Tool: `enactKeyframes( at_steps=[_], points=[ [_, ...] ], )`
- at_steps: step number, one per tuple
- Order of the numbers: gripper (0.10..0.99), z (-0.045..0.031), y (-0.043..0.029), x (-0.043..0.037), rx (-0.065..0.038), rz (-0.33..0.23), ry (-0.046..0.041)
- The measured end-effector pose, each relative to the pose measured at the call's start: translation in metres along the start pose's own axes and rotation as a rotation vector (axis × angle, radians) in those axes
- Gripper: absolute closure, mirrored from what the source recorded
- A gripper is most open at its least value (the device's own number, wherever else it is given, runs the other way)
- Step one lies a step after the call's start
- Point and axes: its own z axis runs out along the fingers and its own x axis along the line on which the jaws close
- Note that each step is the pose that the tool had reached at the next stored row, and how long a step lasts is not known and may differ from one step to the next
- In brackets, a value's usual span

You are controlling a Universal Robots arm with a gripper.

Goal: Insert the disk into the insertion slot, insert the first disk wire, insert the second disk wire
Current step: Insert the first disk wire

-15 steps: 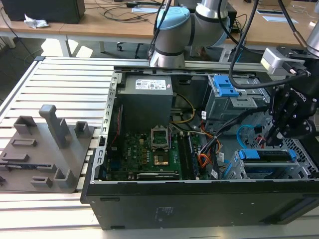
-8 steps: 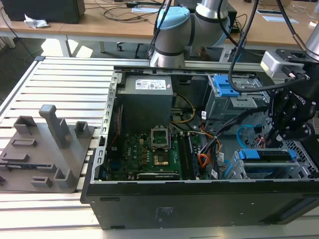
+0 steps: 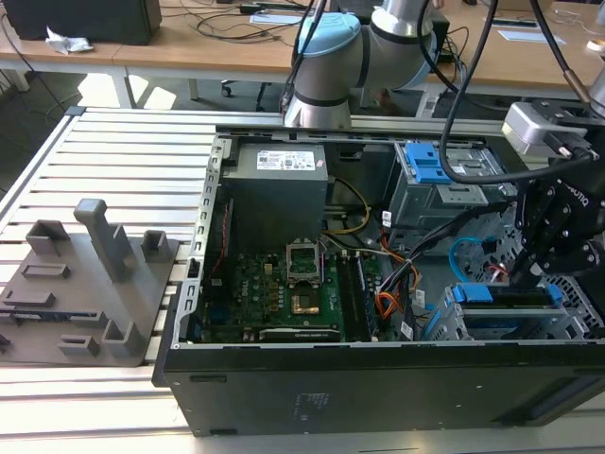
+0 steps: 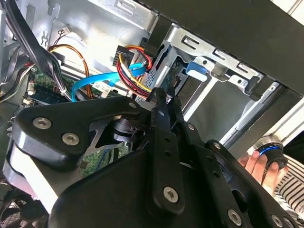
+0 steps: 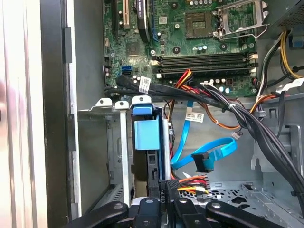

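Exterior view: gripper (image 3: 526, 272) lowered into open computer case (image 3: 378, 388) at the exterior view's right; fingertips lost behind cables and cage metal.
Drive: disk (image 3: 506, 296) lying inside insertion slot (image 3: 579, 317); blue carrier edge visible, label hidden.
First wrist view: disk (image 5: 146, 135) seen end-on, blue tab between rails of insertion slot (image 5: 122, 142).
Grip: gripper (image 5: 164, 190) narrow, pinched on black wire connector (image 5: 173, 186) trailing red, yellow and black leads, just beside disk's end; plugged in or not, cannot tell.
Loose lead: blue cable (image 5: 216, 151) with black plug (image 5: 202, 162), apart from disk.
Second wrist view: gripper (image 4: 161, 95) linkage blocking much of case; hand (image 4: 256, 164) partly cut off behind it, on a round blue-ringed object.
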Motion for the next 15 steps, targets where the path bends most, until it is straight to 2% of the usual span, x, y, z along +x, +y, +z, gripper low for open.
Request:
enactKeyframes(
  at_steps=[12,14,15],
  points=[
    [0.91,0.0004,-0.0059,0.0049,0.0,0.0,-0.0012],
    [0.91,0.0006,-0.0068,0.0053,0.0,0.0,-0.0061],
    [0.91,0.0007,-0.0069,0.0053,-0.001,-0.001,-0.0154]
  ],
)
